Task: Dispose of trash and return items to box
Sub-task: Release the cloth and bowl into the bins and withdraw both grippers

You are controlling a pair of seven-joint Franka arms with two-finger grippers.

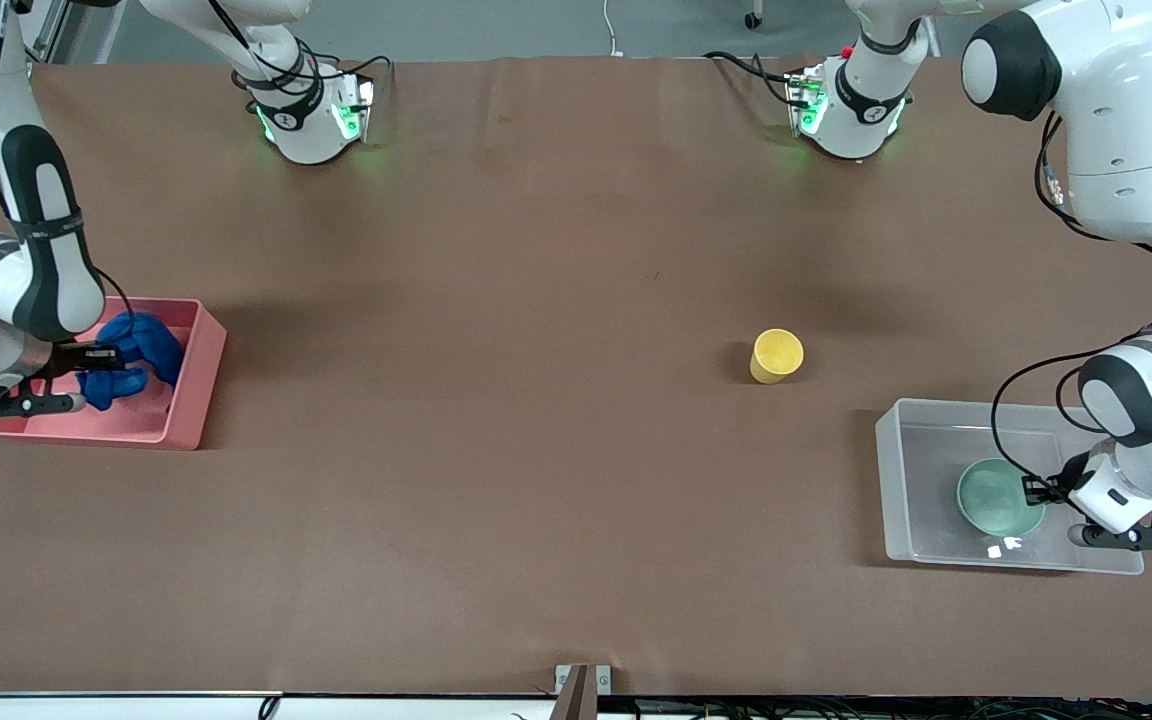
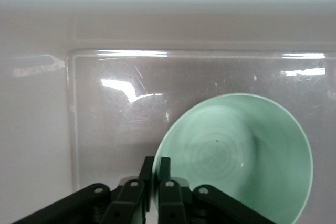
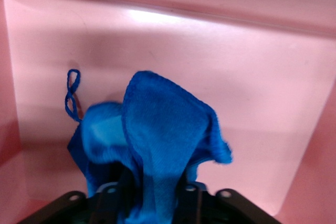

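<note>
One fuzzy blue rag (image 3: 157,140), glossy pink bin (image 1: 191,400).

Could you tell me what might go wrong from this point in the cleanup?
1. The blue rag is draped over the right end effector in the pink bin; it may snag and lift out.
2. The left end effector pinches the mint bowl rim in the clear box; withdrawing could tip it.
</note>
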